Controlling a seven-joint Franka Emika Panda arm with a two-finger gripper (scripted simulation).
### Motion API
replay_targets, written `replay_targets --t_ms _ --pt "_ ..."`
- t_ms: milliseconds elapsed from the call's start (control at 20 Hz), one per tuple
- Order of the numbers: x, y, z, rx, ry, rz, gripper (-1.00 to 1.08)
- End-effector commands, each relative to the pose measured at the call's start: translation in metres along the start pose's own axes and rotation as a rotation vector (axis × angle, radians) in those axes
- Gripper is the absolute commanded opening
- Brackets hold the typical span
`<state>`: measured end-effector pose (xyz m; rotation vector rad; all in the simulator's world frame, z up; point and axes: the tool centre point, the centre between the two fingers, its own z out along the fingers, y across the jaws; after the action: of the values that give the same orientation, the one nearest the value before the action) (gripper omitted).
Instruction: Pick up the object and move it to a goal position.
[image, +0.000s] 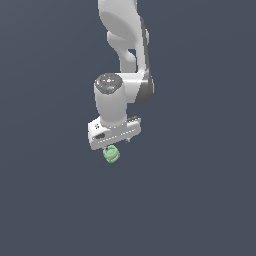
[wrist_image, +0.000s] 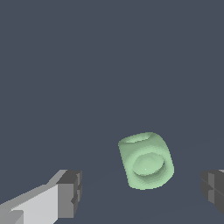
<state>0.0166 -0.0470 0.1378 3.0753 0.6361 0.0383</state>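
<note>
Between the spread fingertips of the gripper (wrist_image: 142, 192), in the wrist view, lies the object (wrist_image: 145, 161), pale green and tilted, touching neither pad. The jaws stand open and hold nothing. Risk: the object sits nearer one pad, so closing may nudge or roll it before both pads bear, causing a skewed or lost grasp. In the exterior view, the arm (image: 125, 45) reaches steeply down, its gripper directly above the object.
</note>
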Motion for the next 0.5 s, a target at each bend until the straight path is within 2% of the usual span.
replay_targets --t_ms 0,450 --pt "-0.005 0.007 0.011 0.0 -0.006 -0.062 1.0" --pt "-0.018 0.023 0.039 0.006 -0.019 -0.215 1.0"
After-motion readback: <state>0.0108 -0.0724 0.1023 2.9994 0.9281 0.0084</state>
